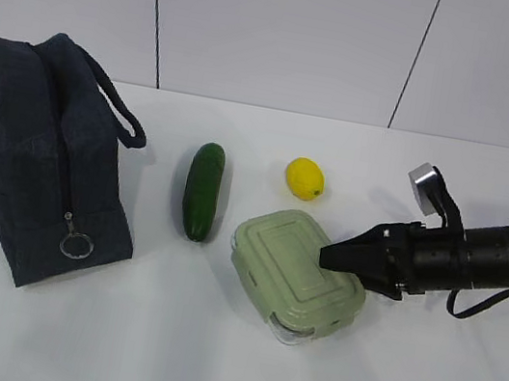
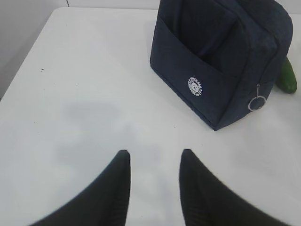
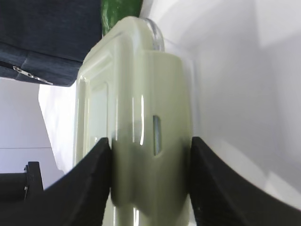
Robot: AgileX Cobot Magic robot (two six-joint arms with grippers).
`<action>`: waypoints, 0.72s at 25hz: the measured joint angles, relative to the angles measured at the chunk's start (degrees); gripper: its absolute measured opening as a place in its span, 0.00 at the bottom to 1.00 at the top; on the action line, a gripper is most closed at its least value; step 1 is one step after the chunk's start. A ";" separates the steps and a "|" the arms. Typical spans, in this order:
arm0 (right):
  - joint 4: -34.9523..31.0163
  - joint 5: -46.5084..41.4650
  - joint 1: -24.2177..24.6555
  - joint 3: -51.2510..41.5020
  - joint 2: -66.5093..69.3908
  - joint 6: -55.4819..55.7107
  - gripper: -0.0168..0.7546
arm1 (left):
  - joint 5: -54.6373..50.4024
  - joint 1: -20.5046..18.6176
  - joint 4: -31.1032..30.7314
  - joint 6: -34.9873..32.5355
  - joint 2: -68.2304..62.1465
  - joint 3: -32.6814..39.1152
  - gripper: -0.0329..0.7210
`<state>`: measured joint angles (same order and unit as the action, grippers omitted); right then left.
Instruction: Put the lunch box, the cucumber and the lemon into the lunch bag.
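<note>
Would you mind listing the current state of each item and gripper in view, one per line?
lunch bag: upright on the table, zipper closed.
cucumber: lying on the table, untouched.
lemon: resting on the table, untouched.
lunch box: lid on, on the table, clamped at its edge.
right gripper: closed on the lunch box.
left gripper: open, empty, above bare table.

A plain white counter (image 1: 207, 359) carries four things. The dark navy lunch bag (image 1: 34, 163) stands at the left with its zipper ring hanging at the near end; the cucumber (image 1: 203, 190) lies just right of it, pointing front to back. Right again, the lemon (image 1: 304, 178) sits toward the rear, with the sage-lidded lunch box (image 1: 290, 270) resting flat nearer the front.
</note>
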<state>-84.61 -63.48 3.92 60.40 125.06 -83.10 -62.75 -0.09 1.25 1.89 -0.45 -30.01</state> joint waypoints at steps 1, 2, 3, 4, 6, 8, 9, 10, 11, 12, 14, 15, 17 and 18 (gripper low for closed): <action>-0.22 0.00 0.00 0.00 0.00 0.00 0.53 | 0.00 0.00 0.00 0.00 0.00 0.00 0.36; -0.31 0.00 0.00 0.00 0.00 0.00 0.53 | 0.00 0.00 0.00 0.00 0.00 0.00 0.36; -0.31 0.00 0.00 0.00 0.04 0.00 0.53 | 0.00 0.00 0.00 0.00 0.00 0.00 0.36; -0.31 0.00 0.00 0.00 0.13 0.00 0.53 | 0.00 0.00 0.00 0.00 0.00 0.00 0.36; -0.44 0.00 0.00 0.00 0.13 0.00 0.53 | 0.00 0.00 0.00 0.00 0.00 0.00 0.36; -0.53 0.00 0.00 0.00 0.13 0.00 0.53 | 0.00 0.00 0.00 0.00 0.00 0.00 0.36; -0.53 0.00 0.00 0.00 0.13 0.00 0.53 | 0.00 0.00 0.00 0.00 0.00 0.00 0.36; -0.53 0.00 0.00 0.00 -0.13 0.00 0.53 | 0.00 0.00 0.00 0.00 0.00 0.00 0.36; -0.53 0.00 0.00 0.00 -0.58 0.00 0.53 | 0.00 0.00 0.00 0.00 0.00 0.00 0.36; -0.53 0.00 0.00 0.00 -1.06 0.00 0.53 | 0.00 0.00 0.00 0.00 0.00 0.00 0.36; -1.24 0.00 0.00 0.00 -1.78 0.00 0.53 | 0.00 0.00 0.00 0.00 0.00 0.00 0.36; -1.66 0.00 0.00 0.00 -2.17 0.11 0.53 | 0.00 0.00 0.00 0.00 0.00 0.00 0.36; -2.06 0.00 0.00 0.00 -2.55 1.11 0.53 | 0.00 0.00 0.00 0.00 0.00 0.00 0.36; -2.15 0.00 0.00 0.00 -2.69 2.08 0.53 | 0.00 0.00 0.00 0.00 0.00 0.00 0.36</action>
<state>-86.76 -63.48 3.92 60.40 122.37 -81.02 -62.75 -0.09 1.25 1.89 -0.45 -30.01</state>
